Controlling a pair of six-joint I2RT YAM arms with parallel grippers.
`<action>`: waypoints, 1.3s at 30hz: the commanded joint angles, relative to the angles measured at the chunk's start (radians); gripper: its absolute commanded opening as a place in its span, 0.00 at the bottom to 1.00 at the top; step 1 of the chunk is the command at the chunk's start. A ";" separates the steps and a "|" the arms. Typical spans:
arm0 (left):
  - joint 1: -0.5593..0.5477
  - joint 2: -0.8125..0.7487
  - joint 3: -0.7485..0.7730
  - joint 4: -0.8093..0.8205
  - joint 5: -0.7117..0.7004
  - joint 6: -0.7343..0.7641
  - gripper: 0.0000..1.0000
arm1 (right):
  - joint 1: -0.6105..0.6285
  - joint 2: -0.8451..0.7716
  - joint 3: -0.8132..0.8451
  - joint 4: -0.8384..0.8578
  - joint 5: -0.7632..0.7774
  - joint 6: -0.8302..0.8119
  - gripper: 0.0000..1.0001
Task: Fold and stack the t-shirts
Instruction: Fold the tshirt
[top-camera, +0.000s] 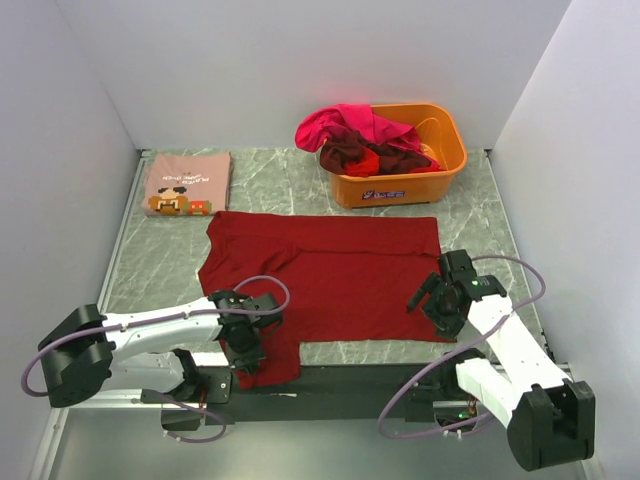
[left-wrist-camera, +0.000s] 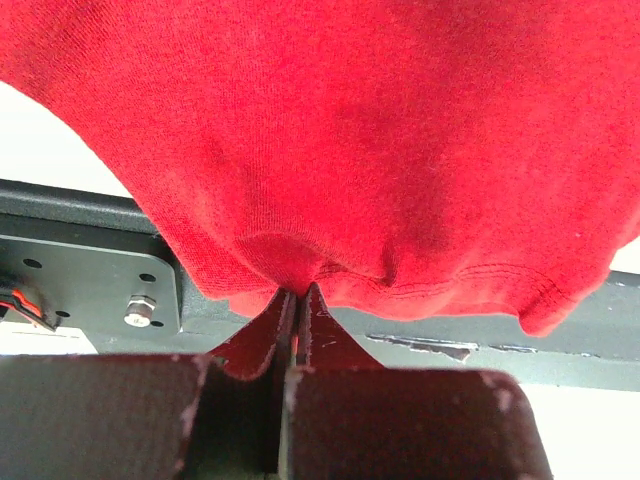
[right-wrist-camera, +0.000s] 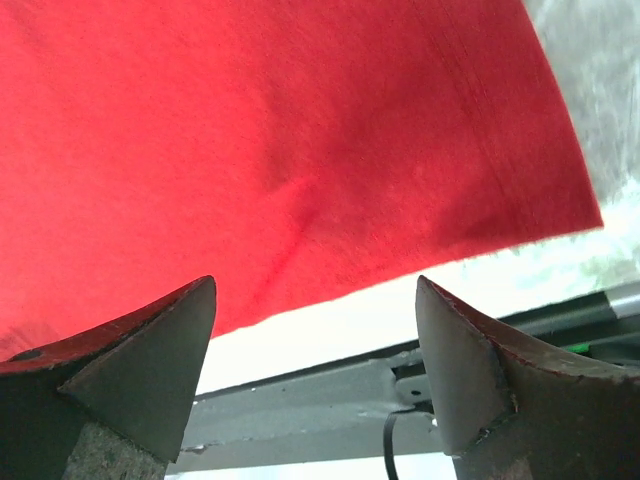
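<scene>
A plain dark red t-shirt (top-camera: 330, 275) lies spread flat across the middle of the table. One sleeve hangs over the near edge. My left gripper (top-camera: 243, 352) is shut on that sleeve; the left wrist view shows the red cloth (left-wrist-camera: 380, 170) pinched between the closed fingertips (left-wrist-camera: 297, 292). My right gripper (top-camera: 428, 301) is open and empty at the shirt's near right corner, above the cloth (right-wrist-camera: 280, 140). A folded dusty pink t-shirt (top-camera: 187, 183) with a pixel-art print lies at the back left. Magenta, maroon and red t-shirts (top-camera: 365, 140) are heaped in the tub.
An orange plastic tub (top-camera: 440, 172) stands at the back right. White walls close in the table on three sides. The dark metal mounting rail (top-camera: 350, 380) runs along the near edge, below the shirt's hem.
</scene>
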 joint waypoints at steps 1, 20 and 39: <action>-0.006 -0.035 0.053 -0.013 -0.030 0.024 0.01 | -0.007 -0.016 -0.025 -0.045 -0.022 0.054 0.86; 0.001 -0.055 0.234 -0.118 -0.132 0.076 0.01 | -0.009 0.183 -0.072 0.185 0.047 0.030 0.63; 0.185 -0.026 0.309 0.031 -0.068 0.271 0.01 | -0.007 0.206 0.012 0.176 0.047 -0.078 0.07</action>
